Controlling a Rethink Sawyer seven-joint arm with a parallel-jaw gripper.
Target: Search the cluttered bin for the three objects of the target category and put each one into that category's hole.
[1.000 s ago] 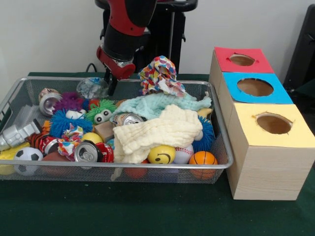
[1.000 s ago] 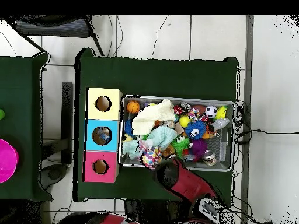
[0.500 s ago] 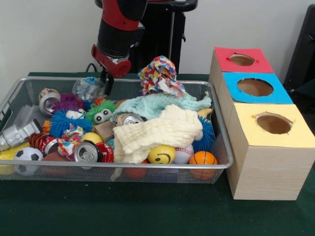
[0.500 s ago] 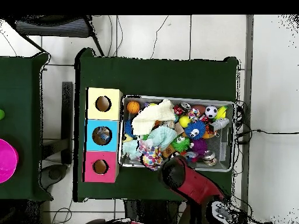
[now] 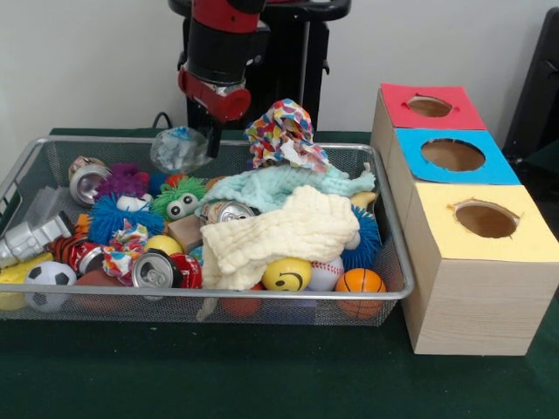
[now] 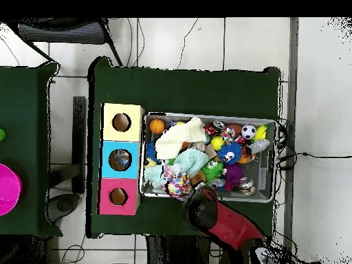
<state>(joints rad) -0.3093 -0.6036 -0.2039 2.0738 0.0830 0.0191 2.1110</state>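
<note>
The wire mesh bin (image 5: 218,295) sits on the green table, packed with toys, cans and cloths. My gripper (image 5: 212,144) hangs over the bin's far side, shut on a see-through crinkly plastic bottle (image 5: 177,148) held just above the clutter, level with the far rim. Another see-through crinkly piece (image 5: 45,206) lies against the bin's left wall. The blue-surround hole (image 5: 452,154) is the middle one of the wooden box to the right. In the overhead view the arm (image 6: 206,210) covers the gripper; the bottle, bin (image 6: 210,115) and blue hole (image 6: 119,159) show.
The red-surround hole (image 5: 429,106) and yellow-surround hole (image 5: 486,219) flank the blue one. A cream cloth (image 5: 279,231), a mint cloth (image 5: 279,185) and a patterned cloth (image 5: 284,131) lie between gripper and box. Metal cans (image 5: 155,269) and balls fill the bin's front.
The gripper swung left, then back right and slightly up; the plastic bottle rose with it from the bin's back-left clutter to rim height.
</note>
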